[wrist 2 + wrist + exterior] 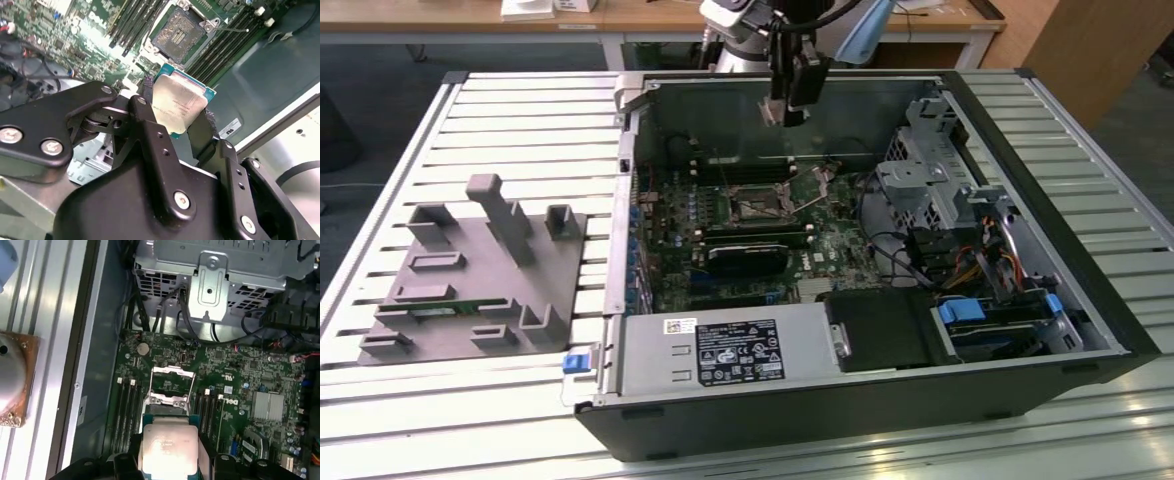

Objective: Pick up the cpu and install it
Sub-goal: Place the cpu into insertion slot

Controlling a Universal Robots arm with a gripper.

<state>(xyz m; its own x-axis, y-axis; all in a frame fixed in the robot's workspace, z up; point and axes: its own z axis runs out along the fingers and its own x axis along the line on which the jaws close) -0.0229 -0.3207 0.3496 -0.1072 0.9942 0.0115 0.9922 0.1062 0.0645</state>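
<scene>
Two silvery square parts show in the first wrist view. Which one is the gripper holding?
The smooth-topped cpu, clamped in the gripper over the open case. The other, a heatsink, sits on the motherboard, apart from the gripper.

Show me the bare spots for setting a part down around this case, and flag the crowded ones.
Free: table slats bordered by the grey fixture and the case, and again at the exterior view's right of it. Crowded: the motherboard, the drive cage, and near the socket, where the gripper holds the cpu.
</scene>
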